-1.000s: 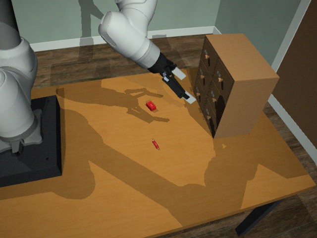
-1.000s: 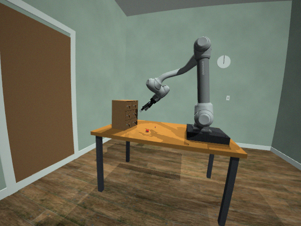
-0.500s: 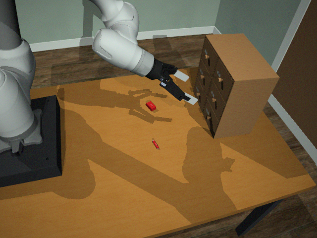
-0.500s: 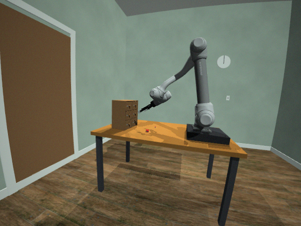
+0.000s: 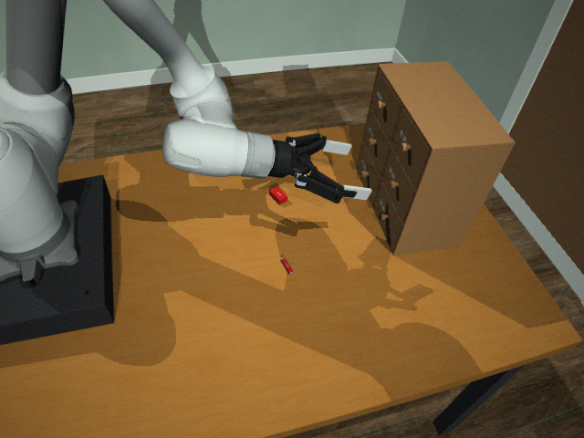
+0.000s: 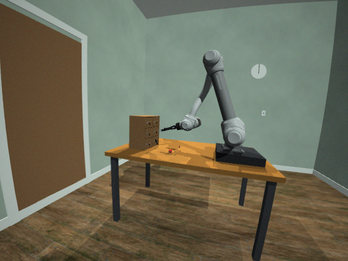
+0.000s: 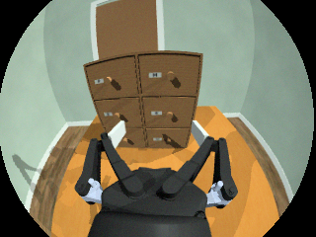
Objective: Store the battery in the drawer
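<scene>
The end effector [image 5: 351, 171] [image 6: 160, 130] [image 7: 158, 126] is wide and empty, before the chest [image 5: 457, 188] [image 6: 137, 131] [image 7: 173, 104]. Probably the drawer-opening step is in hand; next needs careful alignment before gripping.

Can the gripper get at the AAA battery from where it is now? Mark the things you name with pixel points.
Probably not without moving: the open gripper [image 5: 360, 171] [image 7: 158, 126] points at the chest [image 5: 453, 198] [image 6: 137, 131] [image 7: 140, 96], though nothing covers the battery [image 5: 286, 265].

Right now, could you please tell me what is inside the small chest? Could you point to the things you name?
The small chest [image 5: 453, 198] [image 6: 137, 131] [image 7: 170, 53] shows six drawer fronts, each with a knob. All drawers look pushed in, so their contents are hidden.
</scene>
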### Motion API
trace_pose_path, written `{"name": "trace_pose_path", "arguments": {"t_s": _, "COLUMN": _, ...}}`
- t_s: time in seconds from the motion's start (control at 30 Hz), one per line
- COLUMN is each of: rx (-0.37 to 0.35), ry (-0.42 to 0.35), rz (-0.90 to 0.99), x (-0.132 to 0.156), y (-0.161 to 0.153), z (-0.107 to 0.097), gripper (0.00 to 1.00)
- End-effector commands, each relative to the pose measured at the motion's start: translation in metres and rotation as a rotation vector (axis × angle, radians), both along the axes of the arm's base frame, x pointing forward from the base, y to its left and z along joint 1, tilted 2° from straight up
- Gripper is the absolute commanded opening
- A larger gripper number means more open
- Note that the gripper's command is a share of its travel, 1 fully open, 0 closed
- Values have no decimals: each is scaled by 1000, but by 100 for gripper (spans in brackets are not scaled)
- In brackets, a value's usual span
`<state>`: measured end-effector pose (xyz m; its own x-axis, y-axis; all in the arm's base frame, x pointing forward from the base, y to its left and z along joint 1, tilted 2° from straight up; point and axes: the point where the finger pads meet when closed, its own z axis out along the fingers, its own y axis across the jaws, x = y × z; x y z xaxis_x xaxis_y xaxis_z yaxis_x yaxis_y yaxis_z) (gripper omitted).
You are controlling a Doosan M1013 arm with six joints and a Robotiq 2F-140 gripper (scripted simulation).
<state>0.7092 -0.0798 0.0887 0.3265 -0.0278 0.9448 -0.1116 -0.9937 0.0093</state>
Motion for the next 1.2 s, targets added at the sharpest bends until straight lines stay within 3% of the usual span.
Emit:
{"name": "trace_pose_path", "arguments": {"t_s": 0.0, "rx": -7, "ry": -50, "rz": 2, "x": 4, "y": -1, "z": -3, "gripper": 100}}
{"name": "trace_pose_path", "arguments": {"t_s": 0.53, "rx": -25, "ry": -215, "rz": 4, "x": 14, "y": -3, "z": -14, "gripper": 100}}
{"name": "trace_pose_path", "arguments": {"t_s": 1.17, "rx": -33, "ry": -284, "rz": 4, "x": 18, "y": -3, "z": -19, "gripper": 100}}
